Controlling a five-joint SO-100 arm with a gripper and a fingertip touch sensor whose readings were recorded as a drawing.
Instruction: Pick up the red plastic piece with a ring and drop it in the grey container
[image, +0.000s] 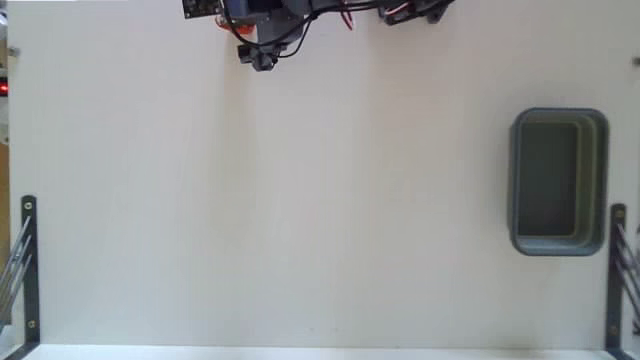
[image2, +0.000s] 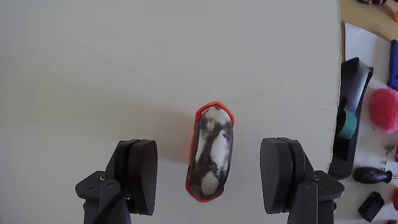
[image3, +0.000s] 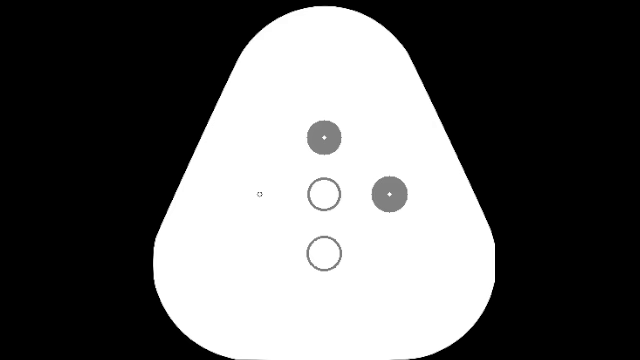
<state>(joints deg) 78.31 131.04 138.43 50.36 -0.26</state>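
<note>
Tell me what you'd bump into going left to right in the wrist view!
Left finger of the tool → red plastic piece with a ring → right finger → black tape dispenser → fuzzy pink ball.

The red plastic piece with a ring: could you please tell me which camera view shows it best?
The wrist view. There the red plastic piece with a ring lies on the white table, between the open gripper fingers and touching neither, its red rim and mottled pale centre clear. The fixed view does not show it; only the grey container and the arm appear.
</note>
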